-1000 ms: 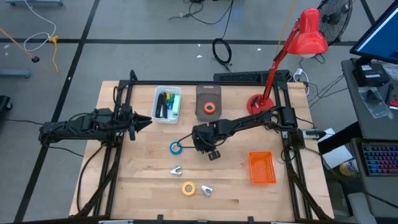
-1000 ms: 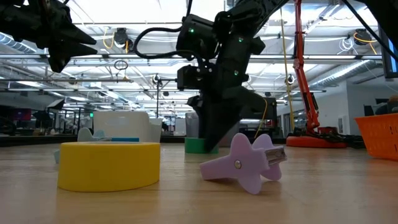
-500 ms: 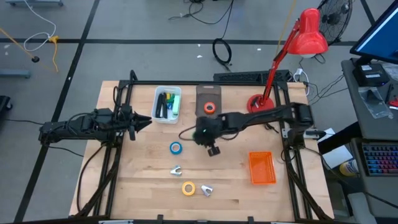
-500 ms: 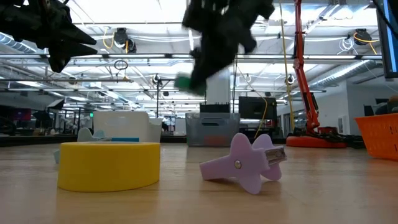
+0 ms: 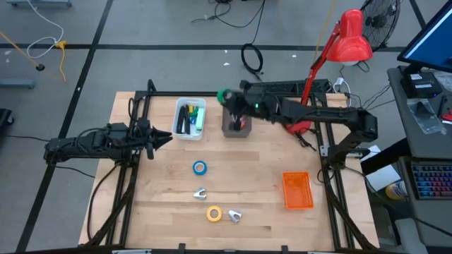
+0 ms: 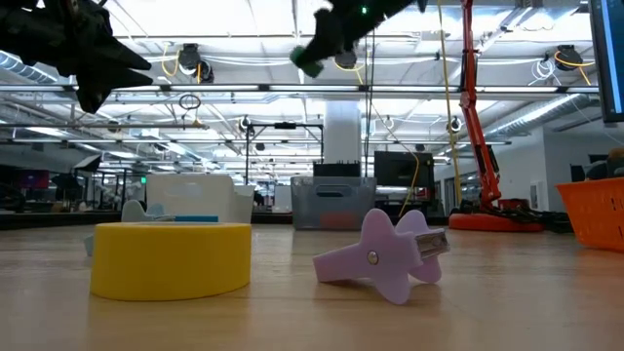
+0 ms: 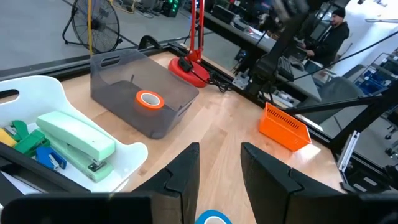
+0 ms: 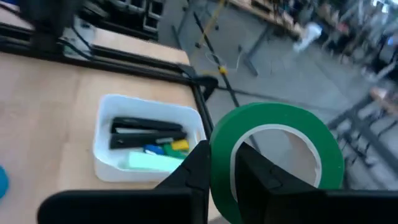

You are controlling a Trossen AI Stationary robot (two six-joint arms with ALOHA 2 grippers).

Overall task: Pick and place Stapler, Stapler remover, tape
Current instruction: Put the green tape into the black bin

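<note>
My right gripper (image 5: 229, 100) is shut on the green tape roll (image 8: 280, 158), held high above the far left corner of the grey bin (image 5: 236, 117); in the low view the roll (image 6: 310, 60) hangs well above the table. The orange tape roll (image 7: 149, 98) lies flat inside the grey bin (image 7: 134, 87). The blue roll (image 5: 200, 167) and the yellow roll (image 5: 214, 213) lie flat on the table. A mint stapler (image 7: 74, 138) lies in the white bin (image 5: 189, 118). My left gripper (image 7: 217, 177) is open and waits above the table's left side. My right gripper holds the green tape roll by its ring wall (image 8: 222, 165), pinched with one finger (image 8: 252, 163) inside the hole and the other (image 8: 196, 167) outside. The roll is lifted clear of the table and the bins and stands on edge in the hold.
A purple staple remover (image 6: 385, 253) lies beside the yellow roll (image 6: 171, 258), and a metal one (image 5: 200, 192) lies nearer the blue roll. An orange basket (image 5: 297, 190) sits on the table's right. A red lamp base (image 5: 293, 118) stands right of the grey bin.
My right gripper has lifted the green tape roll off the middle of the table and carried it up and toward the far edge, ending above the grey bin's far left corner. The arm has swung out long across the far side. The left arm has kept still.
</note>
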